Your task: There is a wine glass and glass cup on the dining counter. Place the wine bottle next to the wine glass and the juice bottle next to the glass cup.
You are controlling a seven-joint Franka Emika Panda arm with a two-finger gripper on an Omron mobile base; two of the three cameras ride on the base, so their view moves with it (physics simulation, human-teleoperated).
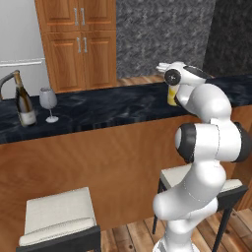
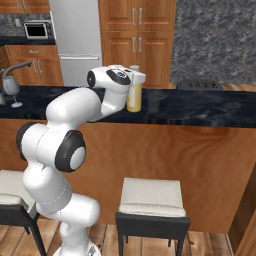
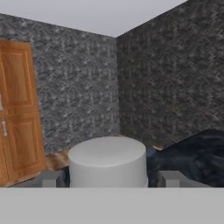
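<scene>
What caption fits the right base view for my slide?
Gripper at the juice bottle standing beside the glass cup on the dining counter.

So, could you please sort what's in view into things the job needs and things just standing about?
Job: wine bottle, wine glass, juice bottle, glass cup, dining counter, gripper.

Just about: stools, wooden cabinets, fridge, microwave.

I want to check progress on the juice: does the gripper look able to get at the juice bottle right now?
Probably yes. The gripper already sits at the juice bottle on the dining counter, its fingers either side of the white cap. Whether they press on it is unclear. The glass cup stands apart, not blocking.
</scene>
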